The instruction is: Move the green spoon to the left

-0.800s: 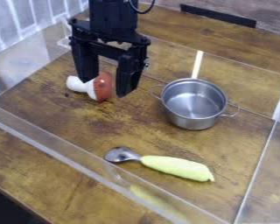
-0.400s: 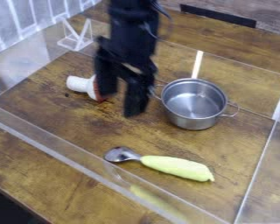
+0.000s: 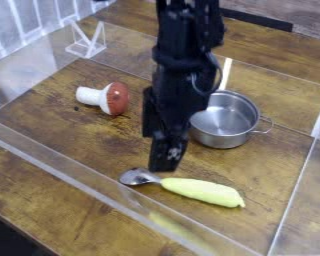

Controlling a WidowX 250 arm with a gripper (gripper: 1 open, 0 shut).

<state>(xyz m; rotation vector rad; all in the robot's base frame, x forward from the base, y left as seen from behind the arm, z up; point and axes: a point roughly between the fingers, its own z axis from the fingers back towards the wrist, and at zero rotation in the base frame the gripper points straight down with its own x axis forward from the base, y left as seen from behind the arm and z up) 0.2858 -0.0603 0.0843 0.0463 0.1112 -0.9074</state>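
The green spoon [image 3: 187, 187] lies flat on the wooden table near the front, its yellow-green handle pointing right and its small silver bowl at the left end. My gripper [image 3: 160, 148] hangs pointing down just above and behind the spoon's bowl, jaws open with nothing between them. One dark finger [image 3: 167, 154] reaches close to the spoon's bowl; whether it touches is unclear.
A steel pot [image 3: 223, 118] stands right of the arm, partly hidden by it. A thin pale wooden stick [image 3: 226, 72] lies behind the pot. A red-capped toy mushroom [image 3: 107, 97] lies at the left. Clear plastic walls [image 3: 69, 160] surround the work area.
The arm has swung from the mushroom at the left toward the front right and lower, ending just above the spoon's bowl. The gripper stayed open. The spoon has not moved.
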